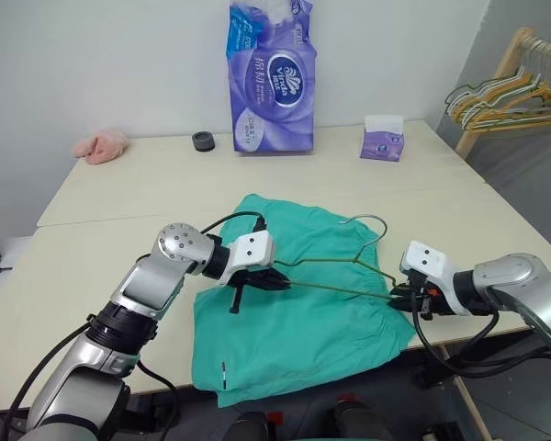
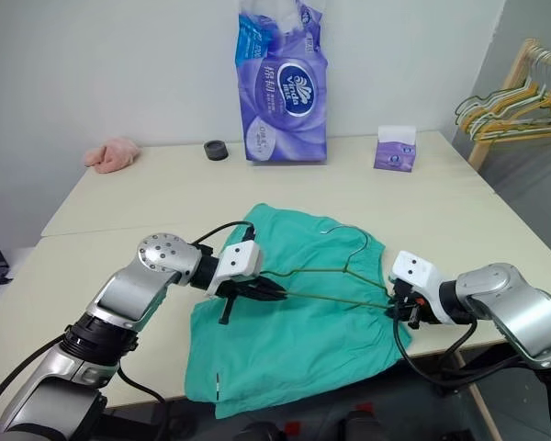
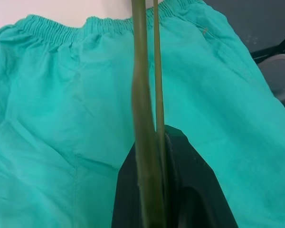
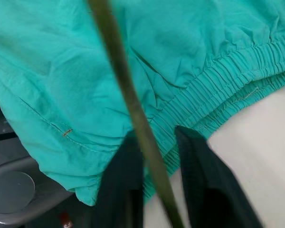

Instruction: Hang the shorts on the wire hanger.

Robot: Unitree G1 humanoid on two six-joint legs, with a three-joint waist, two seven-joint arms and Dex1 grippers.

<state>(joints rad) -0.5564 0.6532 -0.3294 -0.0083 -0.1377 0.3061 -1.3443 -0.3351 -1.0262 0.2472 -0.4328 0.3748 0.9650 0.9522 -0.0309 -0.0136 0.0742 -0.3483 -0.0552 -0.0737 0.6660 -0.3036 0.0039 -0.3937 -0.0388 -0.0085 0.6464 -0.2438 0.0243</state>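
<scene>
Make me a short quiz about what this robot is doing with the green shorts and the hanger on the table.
1. True or false: the wire hanger hangs on the wooden rack.
2. Which tool is shut on the wire hanger: A) the left tool, B) neither, C) a person's hand?
3. Fill in: the right tool is at the shorts' gathered elastic ____.

Key:
1. False; it is held up above the shorts on the table.
2. A; its fingers clamp the wire.
3. Waistband, at the edge of the shorts nearest that arm.
</scene>
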